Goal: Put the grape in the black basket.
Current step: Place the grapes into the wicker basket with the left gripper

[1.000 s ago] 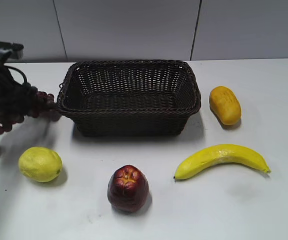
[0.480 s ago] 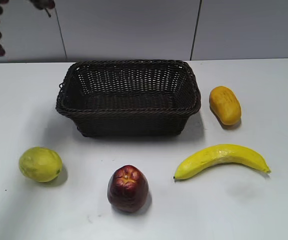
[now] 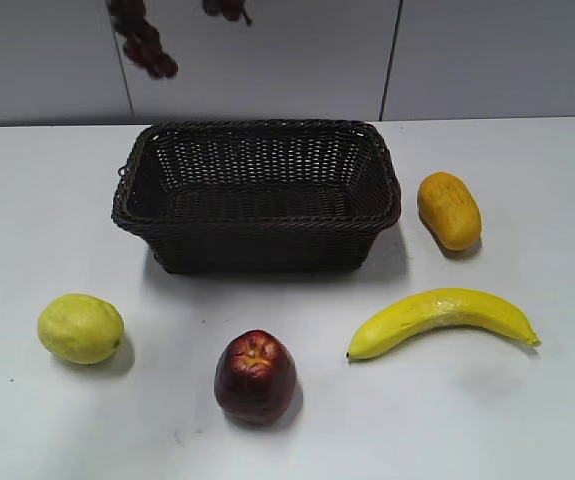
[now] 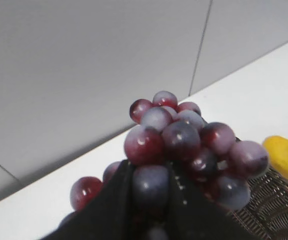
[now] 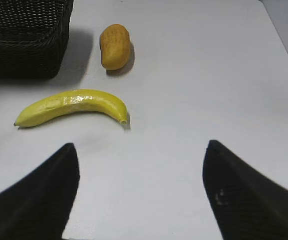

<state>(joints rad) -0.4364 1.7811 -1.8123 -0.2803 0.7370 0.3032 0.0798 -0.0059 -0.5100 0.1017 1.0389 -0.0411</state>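
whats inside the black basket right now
Nothing shows inside the black basket: only bare woven floor and walls. The near wall hides a strip of floor behind it. The grape hangs high above its left rear, clamped in the left gripper.

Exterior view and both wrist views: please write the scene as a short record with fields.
grapes: held up by left gripper, hanging above the left part of the basket
basket: empty
right gripper: open, holding nothing
in front of basket: lemon, apple, banana
right of basket: orange fruit
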